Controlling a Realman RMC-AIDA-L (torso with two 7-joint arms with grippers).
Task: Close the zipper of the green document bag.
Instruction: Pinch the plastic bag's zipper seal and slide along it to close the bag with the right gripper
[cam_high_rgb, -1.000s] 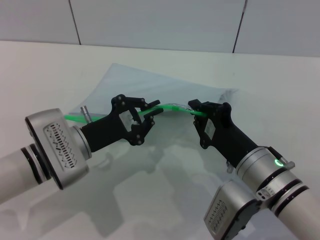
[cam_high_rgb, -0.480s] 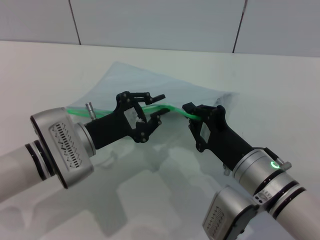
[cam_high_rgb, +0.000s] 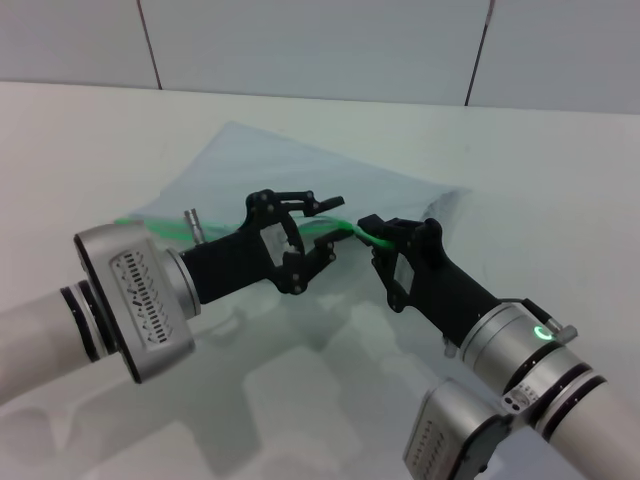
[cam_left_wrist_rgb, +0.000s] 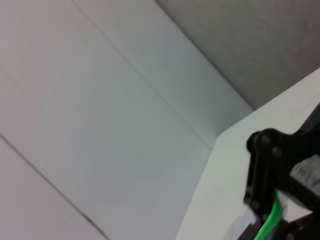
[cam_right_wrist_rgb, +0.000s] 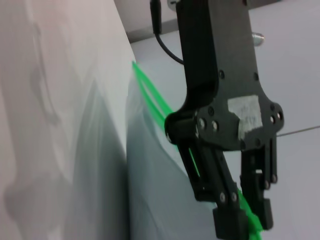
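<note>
The green document bag (cam_high_rgb: 300, 165) lies flat on the white table, pale and translucent. Its near long edge is lifted between my two arms. The zipper (cam_high_rgb: 150, 226) runs along that edge as a bright green strip. My left gripper (cam_high_rgb: 332, 222) is open, one finger above the strip and one below. Just to its right, my right gripper (cam_high_rgb: 368, 224) is shut on the strip. The right wrist view shows the left gripper (cam_right_wrist_rgb: 247, 220) straddling the zipper (cam_right_wrist_rgb: 150, 95) above the bag (cam_right_wrist_rgb: 160, 200). In the left wrist view the zipper (cam_left_wrist_rgb: 270, 220) shows only as a short piece. I cannot make out the slider.
The white table (cam_high_rgb: 80, 140) extends on all sides of the bag. A pale panelled wall (cam_high_rgb: 320, 45) stands behind it.
My left gripper has moved right along the strip and my right gripper has moved left, so they now sit close together. The left fingers stand wider apart. The strip's left end has shifted left.
</note>
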